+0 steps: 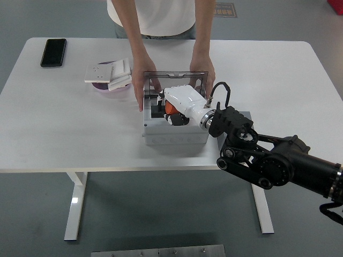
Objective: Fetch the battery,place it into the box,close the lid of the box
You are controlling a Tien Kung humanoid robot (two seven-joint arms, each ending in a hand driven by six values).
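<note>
The right hand [179,105], white-shelled on a black arm coming in from four o'clock, reaches down over the open grey box [174,133] with fingers curled around the orange battery [169,110], which is not yet inside the box. No writing is legible. At twelve o'clock, a person's hands [140,88] steady the upright clear lid [174,78].

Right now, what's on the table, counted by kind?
Phone: 1
Grey box with open clear lid: 1
Purple dish: 1
White wall plates: 3
Orange battery in right hand: 1
Grey object under right arm: 1
Total: 8
</note>
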